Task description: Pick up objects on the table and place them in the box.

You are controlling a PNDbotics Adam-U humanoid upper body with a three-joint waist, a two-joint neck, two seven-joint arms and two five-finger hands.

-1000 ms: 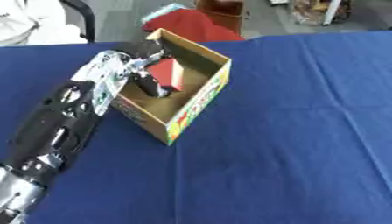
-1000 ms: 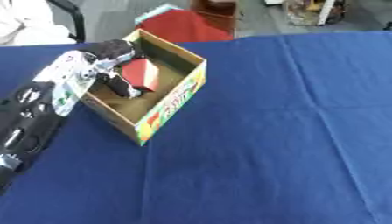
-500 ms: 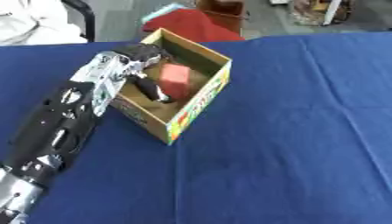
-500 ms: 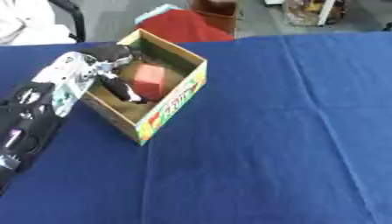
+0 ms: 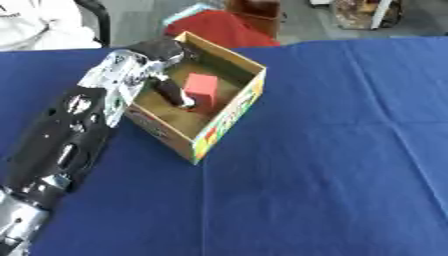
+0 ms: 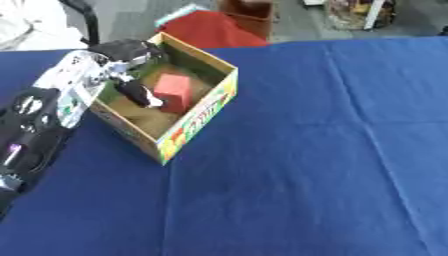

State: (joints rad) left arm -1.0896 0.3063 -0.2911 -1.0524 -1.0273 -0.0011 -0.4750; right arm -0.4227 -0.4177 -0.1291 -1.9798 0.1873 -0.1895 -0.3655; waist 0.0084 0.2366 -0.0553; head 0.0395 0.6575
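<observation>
An open cardboard box (image 5: pixel 229 116) with a colourful printed side stands on the blue cloth at the upper left. Inside it rests a red block (image 5: pixel 203 89), near the middle. My left arm comes in from the lower left, and my left hand (image 5: pixel 150 54) hangs over the box's left rim. One black finger (image 5: pixel 172 93) reaches down into the box just left of the block, its tip right against it. The fingers are relaxed and hold nothing. My right hand shows in neither view.
Blue cloth (image 6: pixel 332 150) covers the table, with bare room across the middle and right. Beyond the far edge sit a red object (image 5: pixel 215 28) and a brown container (image 6: pixel 248 11). The box's floor (image 5: pixel 179 117) in front of the block is bare.
My left hand has let go of the red block. The block now lies uncovered inside the box.
</observation>
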